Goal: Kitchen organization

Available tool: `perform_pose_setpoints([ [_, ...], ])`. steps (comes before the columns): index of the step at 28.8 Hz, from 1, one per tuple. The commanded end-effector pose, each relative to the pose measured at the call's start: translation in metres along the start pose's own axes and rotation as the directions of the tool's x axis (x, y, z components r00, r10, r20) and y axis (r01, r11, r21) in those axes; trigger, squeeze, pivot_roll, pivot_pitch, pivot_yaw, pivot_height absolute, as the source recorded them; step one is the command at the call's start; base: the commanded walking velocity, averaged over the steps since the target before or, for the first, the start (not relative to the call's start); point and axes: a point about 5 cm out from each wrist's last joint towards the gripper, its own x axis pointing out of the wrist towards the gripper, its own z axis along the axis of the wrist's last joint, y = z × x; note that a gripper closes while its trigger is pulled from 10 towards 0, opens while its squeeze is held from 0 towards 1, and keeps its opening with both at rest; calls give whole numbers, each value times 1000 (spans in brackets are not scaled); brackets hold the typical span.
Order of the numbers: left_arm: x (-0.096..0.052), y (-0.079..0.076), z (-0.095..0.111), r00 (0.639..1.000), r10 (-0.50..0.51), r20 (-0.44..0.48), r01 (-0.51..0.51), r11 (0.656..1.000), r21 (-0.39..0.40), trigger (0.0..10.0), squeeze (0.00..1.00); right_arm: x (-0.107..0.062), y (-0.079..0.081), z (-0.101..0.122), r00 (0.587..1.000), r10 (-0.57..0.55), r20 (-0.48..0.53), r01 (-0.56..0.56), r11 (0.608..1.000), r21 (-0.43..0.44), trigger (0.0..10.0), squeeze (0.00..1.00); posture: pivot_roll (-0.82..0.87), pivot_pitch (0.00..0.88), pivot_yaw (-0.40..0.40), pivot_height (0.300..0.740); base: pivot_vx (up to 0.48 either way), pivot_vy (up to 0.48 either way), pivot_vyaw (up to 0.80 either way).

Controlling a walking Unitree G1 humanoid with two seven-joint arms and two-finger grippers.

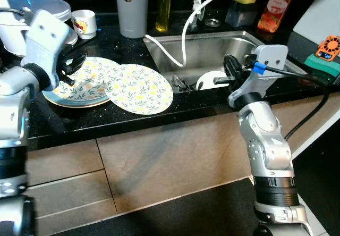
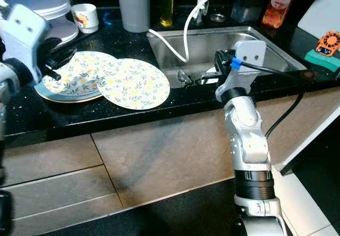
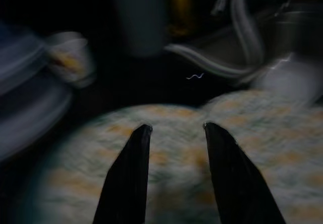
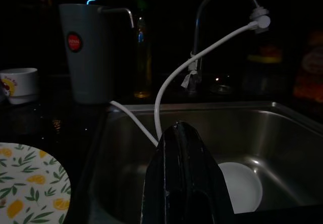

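Two floral plates lie on the black counter. The left floral plate rests on a blue-rimmed plate, and the right floral plate overlaps its edge. My left gripper hovers well above the plates; in the left wrist view its fingers stand apart over the blurred pattern, so it is open and holds nothing. My right gripper is at the front edge of the steel sink, shut and empty. A white dish lies in the sink below it, beside some cutlery.
A white hose hangs from the tap into the sink. Behind the plates stand a grey tumbler, a mug, an oil bottle and white stacked ware. An orange bottle and a teal pad sit to the right.
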Motion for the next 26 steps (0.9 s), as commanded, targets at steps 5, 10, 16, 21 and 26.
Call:
perform_pose_setpoints([
  [5,-24,-54,-15,975,-148,167,202,901,-384,10000,0,-3,0,-4,1000,5,-20,-5,1000,-1,10000,0,146,72,-34,740,0,0,0],
  [10,-46,-72,-21,960,-114,257,240,808,-539,10000,0,-3,1,-5,999,19,-28,-19,1000,-1,10000,0,155,74,-42,740,0,0,0],
  [16,-51,-68,-32,986,81,148,33,767,-641,10000,0,-2,3,-6,999,29,-30,-29,1000,1,10000,0,162,80,-45,740,0,0,0],
  [21,-53,-67,-43,979,204,-25,-162,688,-708,10000,0,-2,4,-8,999,33,-37,-33,999,9,10000,0,169,84,-44,740,0,0,0],
  [26,-54,-69,-52,970,222,-95,-219,643,-734,10000,0,-1,5,-8,999,32,-36,-32,999,13,10000,0,169,84,-41,740,0,0,0],
])
